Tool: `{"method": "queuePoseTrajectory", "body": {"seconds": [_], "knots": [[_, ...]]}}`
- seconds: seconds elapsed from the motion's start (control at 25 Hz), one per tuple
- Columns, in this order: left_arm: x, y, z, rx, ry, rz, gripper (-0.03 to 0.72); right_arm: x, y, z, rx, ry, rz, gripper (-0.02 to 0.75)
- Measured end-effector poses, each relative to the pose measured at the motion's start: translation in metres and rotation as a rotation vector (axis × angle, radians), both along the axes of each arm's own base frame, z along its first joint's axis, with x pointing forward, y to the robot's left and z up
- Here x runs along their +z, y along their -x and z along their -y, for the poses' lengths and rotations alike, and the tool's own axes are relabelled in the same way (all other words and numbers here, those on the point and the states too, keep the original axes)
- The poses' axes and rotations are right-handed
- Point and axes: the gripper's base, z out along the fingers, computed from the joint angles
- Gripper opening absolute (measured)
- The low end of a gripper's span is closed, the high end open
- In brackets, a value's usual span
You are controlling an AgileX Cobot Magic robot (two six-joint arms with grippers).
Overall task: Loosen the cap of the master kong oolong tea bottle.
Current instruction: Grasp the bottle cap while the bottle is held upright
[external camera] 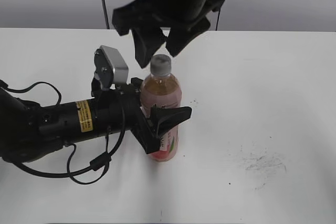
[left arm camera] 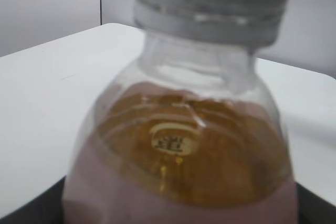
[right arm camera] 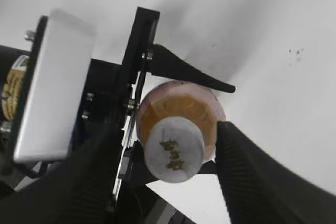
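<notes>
Overhead, right wrist: cap [right arm camera: 174, 149] print between spread right gripper [external camera: 159, 45] | exterior: left gripper [external camera: 157, 124] clamps bottle [external camera: 160, 90]

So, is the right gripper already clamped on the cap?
No. The right gripper hangs above the cap, fingers spread either side without touching it.

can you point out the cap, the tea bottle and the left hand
cap [external camera: 160, 63], exterior view, on its ribbed side
tea bottle [external camera: 160, 92], exterior view, amber shoulder above the label
left hand [external camera: 155, 124], exterior view, between its fingertips, around the bottle
</notes>
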Motion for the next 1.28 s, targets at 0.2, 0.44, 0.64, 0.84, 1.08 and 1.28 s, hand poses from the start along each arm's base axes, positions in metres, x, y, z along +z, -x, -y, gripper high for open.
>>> {"method": "queuePoseTrajectory", "body": {"seconds": [0.2, 0.44, 0.64, 0.84, 1.08, 1.28], "knots": [[0.0000, 0.0000, 0.0000, 0.000, 0.000, 0.000, 0.442, -0.0120, 0.0026, 0.0022, -0.002, 0.030, -0.035, 0.447], [0.0000, 0.0000, 0.0000, 0.000, 0.000, 0.000, 0.442, -0.0120, 0.0025, 0.0024, -0.001, 0.033, -0.034, 0.276], [0.0000, 0.0000, 0.0000, 0.000, 0.000, 0.000, 0.442, -0.0120, 0.0022, 0.0027, 0.032, 0.038, -0.023, 0.272], [-0.0001, -0.0002, -0.0001, 0.001, -0.004, 0.006, 0.437, -0.0120, 0.0021, 0.0027, 0.246, 0.071, 0.047, 0.272], [-0.0004, -0.0003, -0.0002, 0.003, -0.006, 0.004, 0.437, -0.0120, 0.0011, 0.0033, 0.632, 0.140, 0.181, 0.272], [-0.0006, -0.0004, -0.0003, 0.005, -0.008, 0.002, 0.437, -0.0120, 0.0008, 0.0032, 0.833, 0.171, 0.249, 0.272]]}}
